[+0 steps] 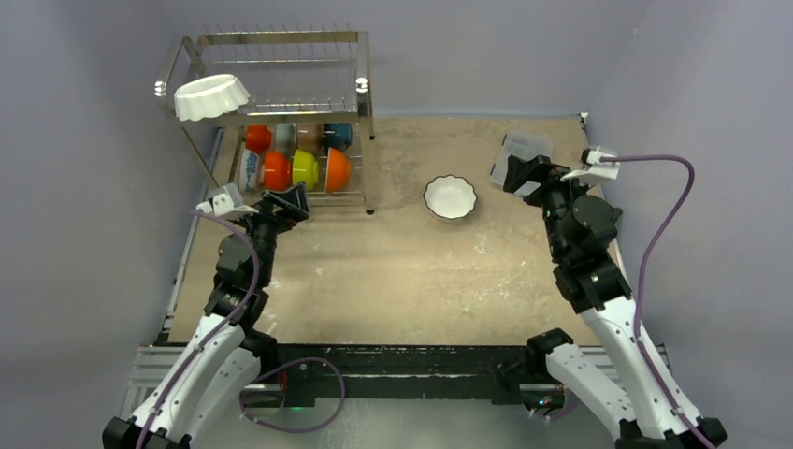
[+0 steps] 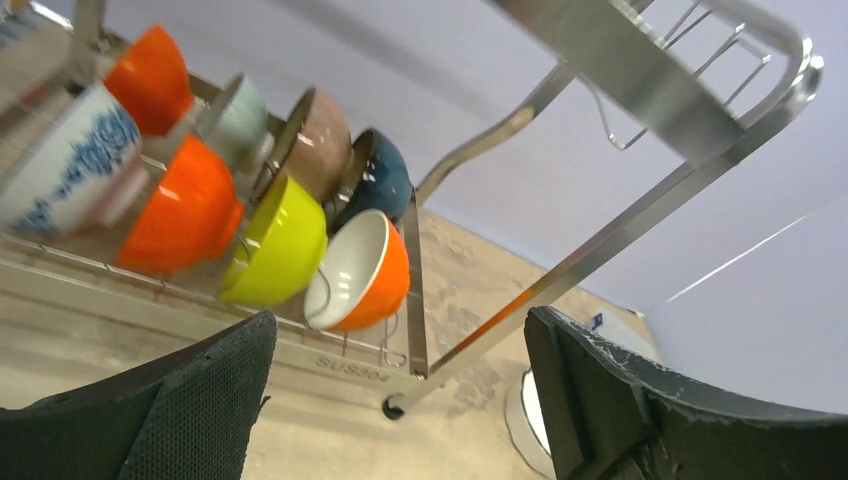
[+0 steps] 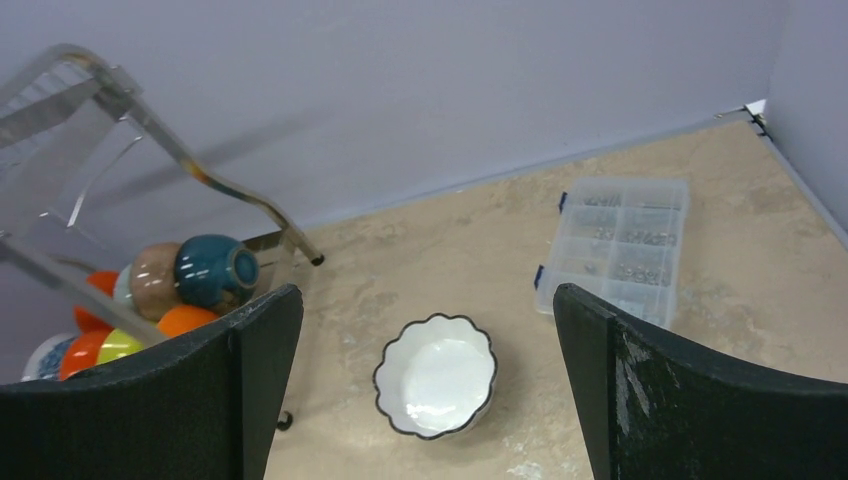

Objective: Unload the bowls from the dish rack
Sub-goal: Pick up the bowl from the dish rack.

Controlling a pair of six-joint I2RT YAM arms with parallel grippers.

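The steel dish rack (image 1: 281,38) stands at the back left. One white scalloped bowl (image 1: 212,96) rests on its top tier. The lower tier holds several bowls on edge, among them a blue-patterned one (image 1: 248,168), two orange (image 1: 276,170) (image 1: 337,169) and a yellow-green one (image 1: 305,168). My left gripper (image 1: 285,201) is open just in front of the rack's near right corner; its wrist view shows the white-lined orange bowl (image 2: 360,272) ahead of the open left gripper (image 2: 400,320). A second white scalloped bowl (image 1: 450,197) sits upright on the table. My right gripper (image 1: 519,173) hangs open and empty to its right, above it (image 3: 437,375).
A clear plastic compartment box (image 3: 615,245) lies at the back right, partly under my right gripper in the top view. The rack's foot (image 2: 395,407) stands on the table well below my left fingers. Grey walls close the table at the back and sides.
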